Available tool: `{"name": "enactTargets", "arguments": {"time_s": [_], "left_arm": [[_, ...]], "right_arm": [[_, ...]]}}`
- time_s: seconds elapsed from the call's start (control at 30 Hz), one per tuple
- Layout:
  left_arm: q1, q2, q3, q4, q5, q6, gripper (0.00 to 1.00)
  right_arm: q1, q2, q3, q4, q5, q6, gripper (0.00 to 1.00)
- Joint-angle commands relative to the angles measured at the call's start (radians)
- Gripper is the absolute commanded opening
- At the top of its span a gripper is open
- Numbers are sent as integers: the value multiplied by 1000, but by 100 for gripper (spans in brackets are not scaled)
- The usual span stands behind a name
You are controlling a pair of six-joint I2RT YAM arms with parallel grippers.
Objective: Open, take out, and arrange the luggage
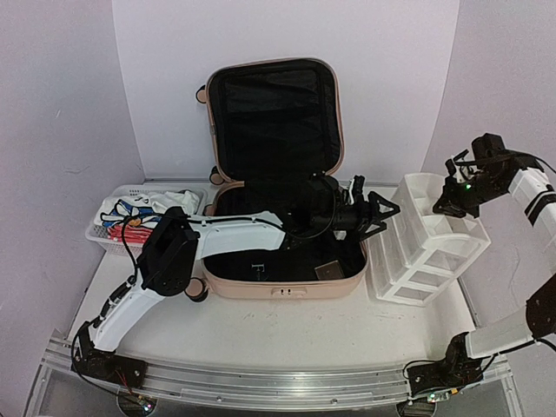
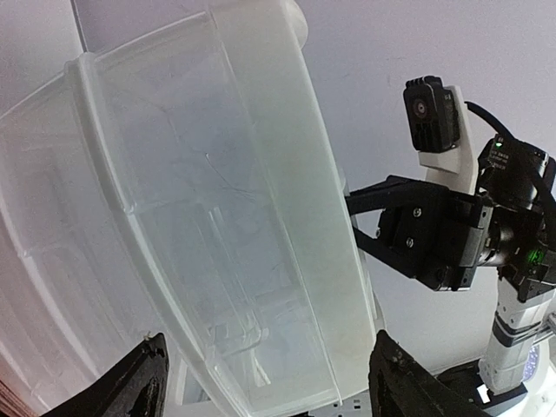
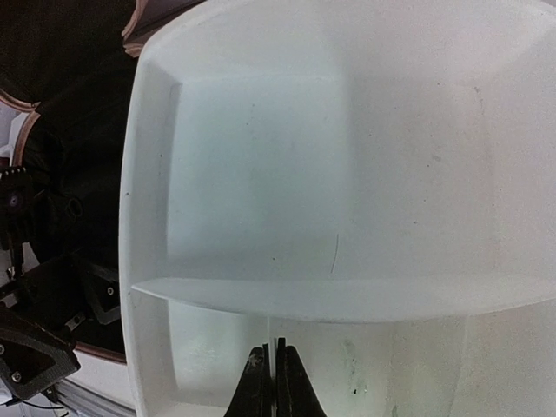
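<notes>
1. Peach-pink and wide open: the luggage (image 1: 278, 285) sits mid-table, its lid standing upright against the back wall and its lower shell lying flat, black lining showing. I'd call the opening step done.
2. Your left arm (image 1: 234, 233) stretches right across that lower shell. The left gripper (image 1: 387, 217) is out past the right rim with its jaws spread wide and nothing between them.
3. Why there? The left wrist view is filled by the white drawer organizer (image 2: 217, 217), so you look lined up on it rather than on anything in the case. I can't tell whether a finger touches it.
4. Your right gripper (image 3: 269, 382) hangs over the organizer's top tray, just above a divider. Its fingers are pressed together and hold a thin wall of the organizer. It reads as grasping, not parked.
5. On the far left, a white mesh basket (image 1: 100, 230) holds patterned clothes (image 1: 139, 213), well apart from both grippers.
6. A small dark flat item (image 1: 330, 271) lies on the lining near the front right corner. It's too dim to name.
7. In your way: your own left forearm covers much of the shell, so reaching in means pulling back first. The organizer stands just beside the case's right wall, which leaves little room there.
8. Both grippers work the same organizer. Mind a clash.
</notes>
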Motion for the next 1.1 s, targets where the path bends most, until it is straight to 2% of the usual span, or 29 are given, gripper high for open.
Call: {"name": "enactTargets", "arguments": {"time_s": [0.0,0.43,0.6,0.7,0.8,1.07], "left_arm": [[-13,37,108,96,16,-73,80],[-41,150,247,127,-5,-182,76],[-44,174,290,186,-31,-241,69],[-44,168,279,295,-42,-291,64],[-41,140,241,383,-48,-323,63],[-24,14,80,489,-39,-318,60]], "right_arm": [[5,-51,-2,-4,-108,26,0],[6,-62,-34,-7,-158,24,0],[5,-62,-45,-5,-159,24,0],[5,-62,-61,-5,-148,20,0],[5,-64,-77,-5,-131,17,0],[6,-57,-89,-6,-21,10,0]]}}
